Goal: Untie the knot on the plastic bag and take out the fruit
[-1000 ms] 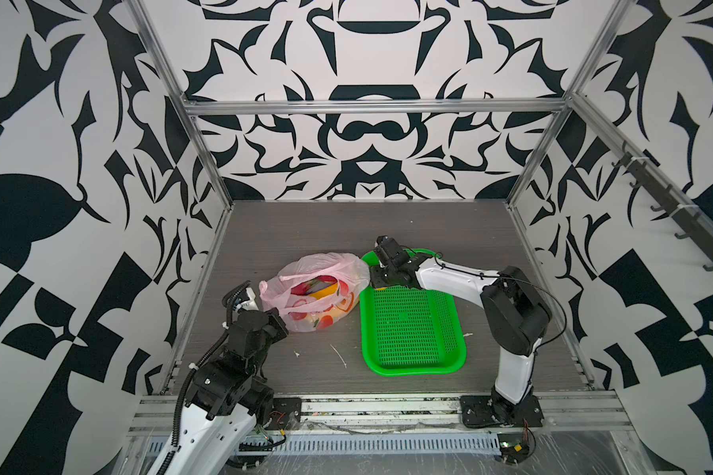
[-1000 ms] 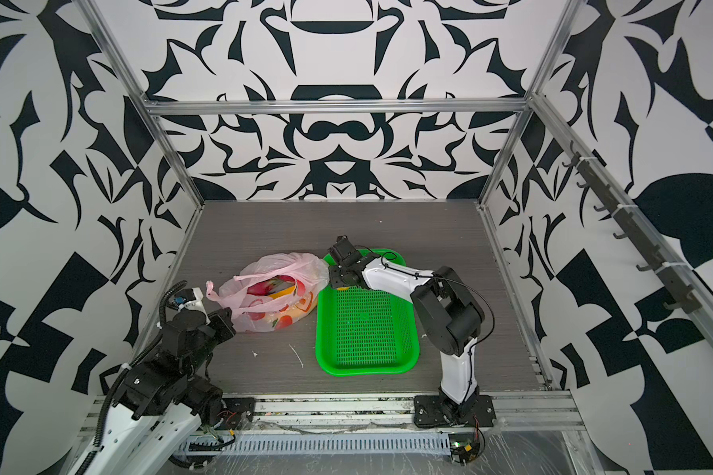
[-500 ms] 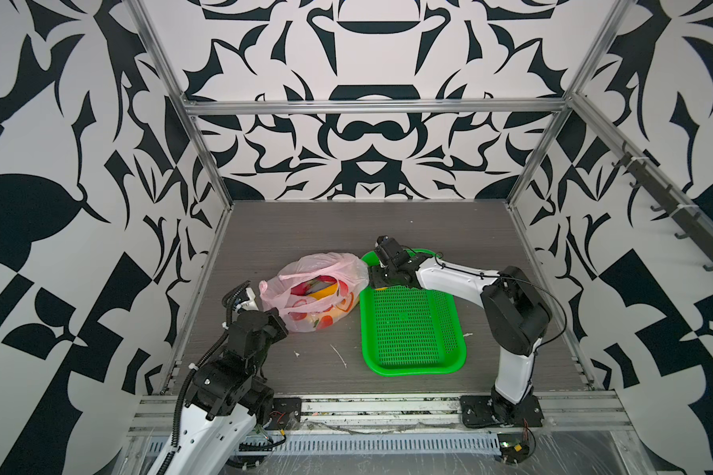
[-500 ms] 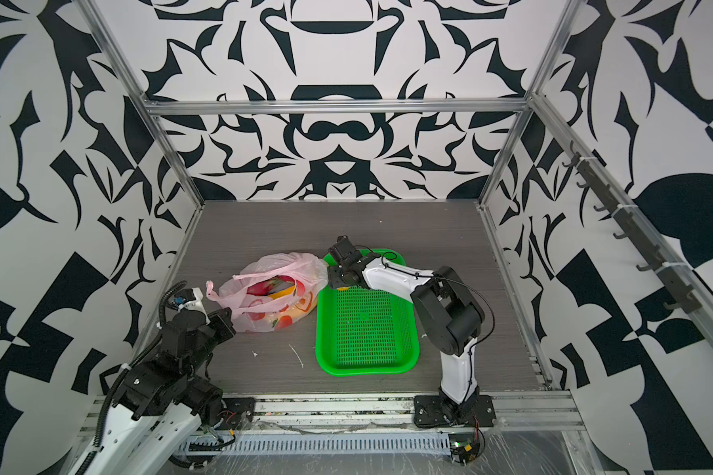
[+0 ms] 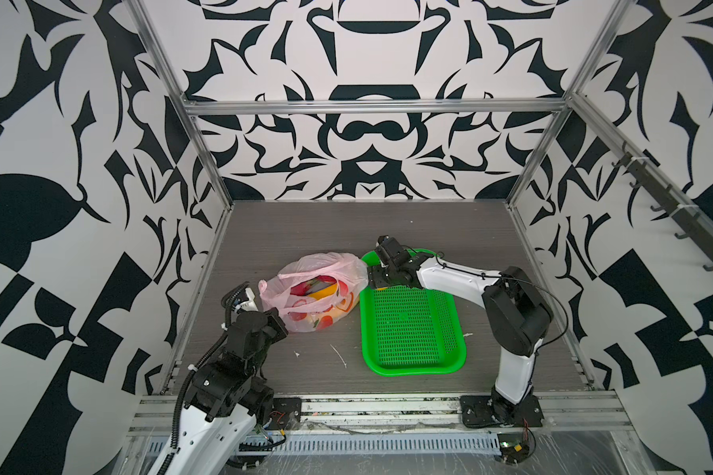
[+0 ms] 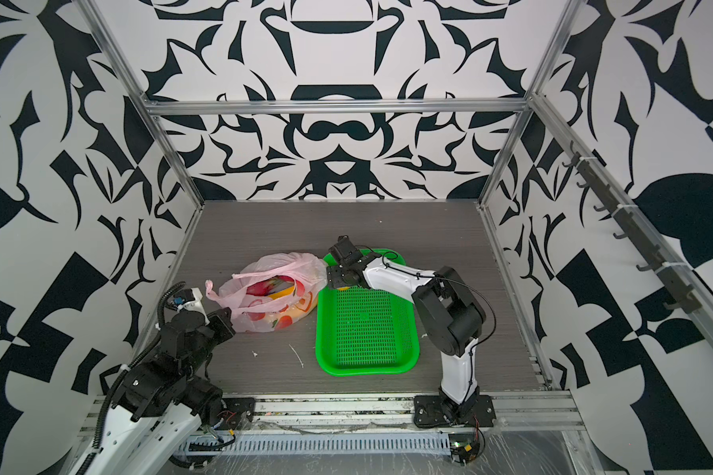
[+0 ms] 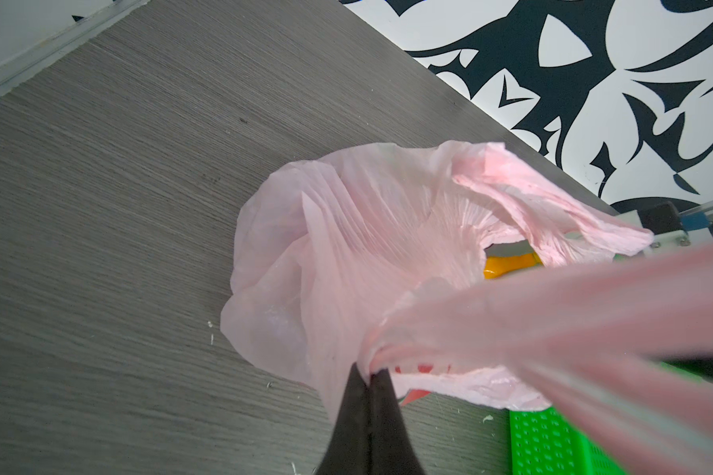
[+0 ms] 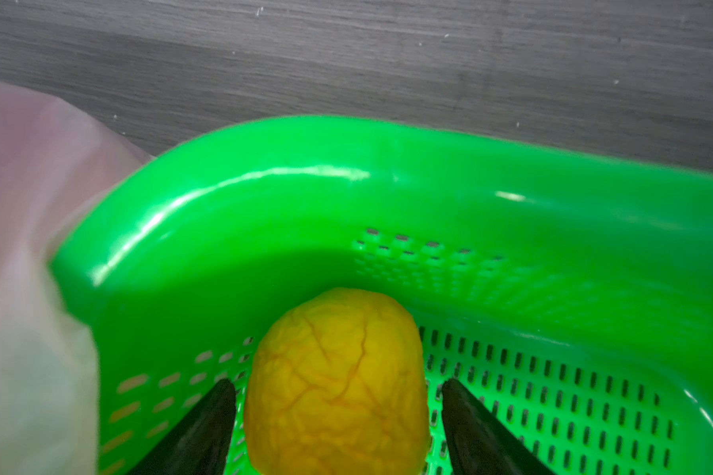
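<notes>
The pale-pink plastic bag (image 5: 338,263) (image 6: 264,263) lies left of the green basket (image 5: 412,368), its mouth gaping wide. No knot is in view. Magenta and yellow fruit (image 5: 320,288) (image 6: 274,288) shows inside it. My left gripper (image 7: 371,374) (image 5: 266,306) is shut on a bunched strip of the bag's (image 7: 346,246) rim at its near left. My right gripper (image 8: 336,384) (image 5: 377,283) hangs low in the basket's far left corner. It is open, and its fingers stand clear on both sides of a small yellow fruit (image 8: 338,370) (image 6: 343,288) lying on the basket floor.
The basket's rim (image 8: 346,164) (image 6: 363,370) touches the bag's right side. White scraps (image 5: 340,355) lie on the grey tabletop in front of the bag. Patterned walls with metal rails close in the left, back and right sides.
My right gripper's jaws have spread wider around the yellow fruit. Both arms and the bag stay where they were.
</notes>
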`<state>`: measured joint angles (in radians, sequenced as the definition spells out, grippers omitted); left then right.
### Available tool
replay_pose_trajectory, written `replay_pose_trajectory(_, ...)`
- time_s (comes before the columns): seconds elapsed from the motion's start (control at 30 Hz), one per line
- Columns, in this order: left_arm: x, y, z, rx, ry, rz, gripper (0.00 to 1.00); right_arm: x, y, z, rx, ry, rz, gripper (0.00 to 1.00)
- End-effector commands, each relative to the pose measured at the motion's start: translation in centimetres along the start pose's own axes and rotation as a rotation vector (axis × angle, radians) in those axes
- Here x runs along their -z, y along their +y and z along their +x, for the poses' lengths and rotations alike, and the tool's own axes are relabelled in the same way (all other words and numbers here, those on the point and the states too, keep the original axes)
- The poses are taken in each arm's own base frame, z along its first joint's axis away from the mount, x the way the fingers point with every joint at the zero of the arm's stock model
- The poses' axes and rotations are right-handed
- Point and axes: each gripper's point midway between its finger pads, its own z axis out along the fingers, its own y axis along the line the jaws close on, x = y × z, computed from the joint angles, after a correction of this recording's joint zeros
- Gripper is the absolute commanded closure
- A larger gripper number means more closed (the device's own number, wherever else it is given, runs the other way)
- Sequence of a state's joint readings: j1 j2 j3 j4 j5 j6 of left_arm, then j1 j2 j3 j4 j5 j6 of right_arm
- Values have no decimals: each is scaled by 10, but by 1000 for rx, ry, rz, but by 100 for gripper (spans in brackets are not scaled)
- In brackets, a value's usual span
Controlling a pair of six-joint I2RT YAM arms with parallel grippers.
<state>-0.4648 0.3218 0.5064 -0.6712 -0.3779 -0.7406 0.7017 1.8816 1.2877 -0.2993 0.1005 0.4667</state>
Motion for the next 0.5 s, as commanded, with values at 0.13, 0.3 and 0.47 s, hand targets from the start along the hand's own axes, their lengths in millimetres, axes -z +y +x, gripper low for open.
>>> replay_pose_trajectory(0.13, 4, -1, -7, 18, -22, 3, 100, 42, 4, -26, -14, -94, -24, 18)
replay_pose_trajectory(0.3, 3, -3, -7, 17, -24, 8, 100, 60, 3, -28, -13, -119, -32, 18)
replay_pose_trajectory(0.47, 2, -7, -9, 13, -22, 17, 100, 78, 1, -27, 3, -144, -42, 21)
